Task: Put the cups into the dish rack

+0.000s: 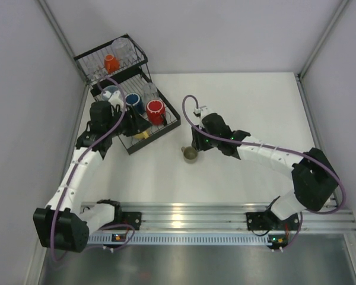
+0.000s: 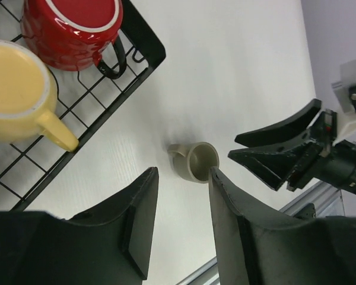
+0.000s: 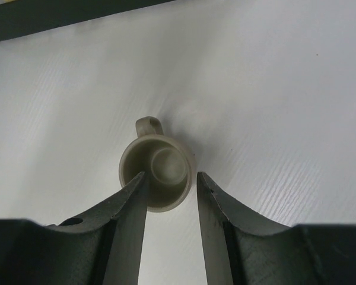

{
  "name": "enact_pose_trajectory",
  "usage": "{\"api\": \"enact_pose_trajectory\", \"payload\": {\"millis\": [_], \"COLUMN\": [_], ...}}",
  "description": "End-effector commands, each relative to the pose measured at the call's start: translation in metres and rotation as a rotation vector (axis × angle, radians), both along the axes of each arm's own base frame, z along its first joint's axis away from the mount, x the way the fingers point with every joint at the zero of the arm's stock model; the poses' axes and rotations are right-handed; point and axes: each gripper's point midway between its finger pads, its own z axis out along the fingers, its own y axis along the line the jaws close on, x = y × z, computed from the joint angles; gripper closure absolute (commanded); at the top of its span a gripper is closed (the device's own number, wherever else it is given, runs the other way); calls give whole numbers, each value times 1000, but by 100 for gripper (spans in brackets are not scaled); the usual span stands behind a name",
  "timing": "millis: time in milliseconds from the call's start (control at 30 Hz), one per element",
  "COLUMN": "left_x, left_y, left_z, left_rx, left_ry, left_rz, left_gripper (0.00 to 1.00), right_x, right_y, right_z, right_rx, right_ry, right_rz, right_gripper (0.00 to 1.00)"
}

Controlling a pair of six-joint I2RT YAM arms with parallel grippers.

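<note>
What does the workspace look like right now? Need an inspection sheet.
Surface: white table, no spills seen.
Job's things: olive-grey mug upright on the table, outside the dish rack. Red mug, blue mug and yellow mug are in the low tray. Orange-red cup and clear tumbler are in the taller basket.
Clutter: nothing seen.
Grippers: right pincer part shut, lined up over the olive-grey mug, contact unclear. Left pincer open and empty, by the tray's edge.
Cables: purple cable loops off each arm; no snag seen.
Surroundings: grey walls, metal rail at the arm bases.
</note>
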Motion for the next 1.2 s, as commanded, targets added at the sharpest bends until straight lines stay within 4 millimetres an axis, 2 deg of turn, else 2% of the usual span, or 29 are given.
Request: {"api": "enact_pose_trajectory", "payload": {"millis": [0,100,133,400,467,500,533,600,633,667,700,733,800,867,933,1000,1067,1133,1167], "left_x": [-7,-10,-8,9,22,30,38,57,66,72,81,87,99,111,124,140,156,169,175], "left_y": [-8,-2,6,59,79,84,91,106,110,112,118,122,136,144,147,146,146,152,156], "left_z": [36,47,49,18,8,14,14,5,15,16,6,14,6,10,1,13,6,12,-1], "left_rx": [-42,-29,-6,201,243,245,249,286,290,291,317,322,381,413,444,448,471,505,537], "left_ry": [-120,-165,-188,-132,-96,-103,-99,-57,-71,-68,-40,-54,-34,-39,-31,-82,-109,-128,-98], "left_rz": [-43,-11,30,288,374,401,429,489,516,531,554,578,641,676,672,662,647,668,675], "left_gripper": [55,55,55,56,58,60,65,79,91,98,100,100,100,100,100,100,100,100,100], "right_x": [6,5,4,0,-1,-2,-5,-7,-9,-9,-10,-11,-11,-11,-11,-11,-11,-12,-12], "right_y": [14,12,12,1,-4,-5,-10,-12,-15,-16,-17,-17,-17,-15,-13,-13,-13,-12,-12], "right_z": [19,14,12,17,13,17,10,17,13,14,18,19,25,35,43,52,58,66,69], "right_rx": [49,54,53,70,59,68,59,83,77,79,86,88,100,119,136,150,163,179,181], "right_ry": [-8,2,3,-28,-29,-41,-37,-63,-61,-67,-75,-80,-95,-115,-130,-149,-162,-175,-182], "right_rz": [40,25,21,0,-17,-19,-24,-25,-30,-28,-27,-24,-17,-5,1,5,9,18,18], "right_gripper": [61,60,60,60,61,61,61,61,61,61,61,61,61,61,61,61,61,60,60]}}
